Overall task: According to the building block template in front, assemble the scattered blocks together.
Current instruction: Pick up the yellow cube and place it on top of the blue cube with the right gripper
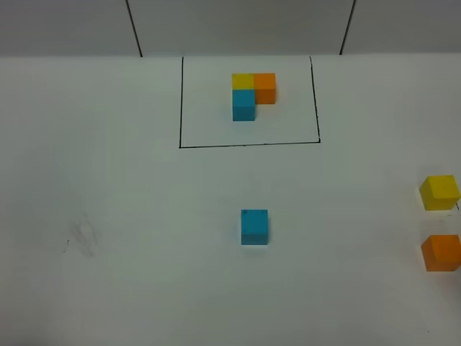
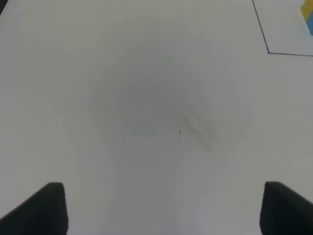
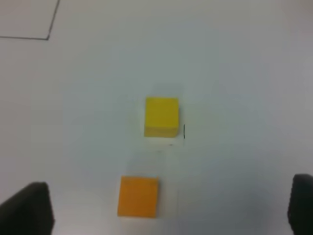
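At the right edge of the table [image 1: 108, 216] the yellow block [image 1: 440, 192] and orange block [image 1: 441, 252] sit apart. The right gripper [image 3: 168, 196] and left gripper [image 2: 161, 205] are spread wide.

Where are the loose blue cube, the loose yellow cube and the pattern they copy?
loose blue cube [image 1: 254, 222]: high view, top face
loose yellow cube [image 3: 161, 113]: right wrist view, top face
block template [image 1: 245, 96]: high view, its blue cube

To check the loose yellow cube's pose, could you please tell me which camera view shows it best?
The right wrist view: the loose yellow cube sits whole and large near mid-frame. The exterior high view shows it small, near the right edge. The left wrist view misses it.
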Motion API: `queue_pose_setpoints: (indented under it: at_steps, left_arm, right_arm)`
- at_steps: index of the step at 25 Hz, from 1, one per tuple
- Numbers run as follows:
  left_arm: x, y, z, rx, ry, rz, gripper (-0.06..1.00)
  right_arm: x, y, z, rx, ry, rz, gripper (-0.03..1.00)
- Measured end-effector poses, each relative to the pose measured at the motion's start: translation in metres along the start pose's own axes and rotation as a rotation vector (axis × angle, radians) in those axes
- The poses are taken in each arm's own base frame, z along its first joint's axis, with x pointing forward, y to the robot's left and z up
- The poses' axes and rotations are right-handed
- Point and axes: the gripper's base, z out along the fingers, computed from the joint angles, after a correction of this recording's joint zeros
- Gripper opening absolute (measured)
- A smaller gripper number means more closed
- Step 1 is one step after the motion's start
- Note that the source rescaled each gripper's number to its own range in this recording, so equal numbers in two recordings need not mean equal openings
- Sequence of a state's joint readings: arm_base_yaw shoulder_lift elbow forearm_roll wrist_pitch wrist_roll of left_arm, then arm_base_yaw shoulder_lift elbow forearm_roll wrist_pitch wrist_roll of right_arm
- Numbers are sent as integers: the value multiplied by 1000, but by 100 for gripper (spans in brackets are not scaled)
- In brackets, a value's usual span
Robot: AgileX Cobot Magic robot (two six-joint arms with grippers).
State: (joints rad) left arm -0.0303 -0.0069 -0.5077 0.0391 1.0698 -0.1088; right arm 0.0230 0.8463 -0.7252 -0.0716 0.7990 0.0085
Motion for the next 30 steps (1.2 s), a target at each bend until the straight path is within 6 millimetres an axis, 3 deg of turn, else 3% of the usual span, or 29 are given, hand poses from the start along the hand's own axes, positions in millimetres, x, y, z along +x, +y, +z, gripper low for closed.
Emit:
queue_pose_setpoints:
  at_steps: [7, 13, 20, 30]
  left_arm:
    - [0, 0, 0, 0, 0, 0, 68]
    - [0, 0, 0, 0, 0, 0, 68]
    - [0, 0, 0, 0, 0, 1, 68]
    - [0, 0, 0, 0, 0, 3, 68]
  right_arm:
    - [-51, 1, 98, 5, 248, -49, 100]
    - [-65, 2, 157, 10, 349, -83, 100]
    - [-49, -11, 195, 2, 451, -33, 100]
    - [-34, -7, 231, -31, 492, -7, 97]
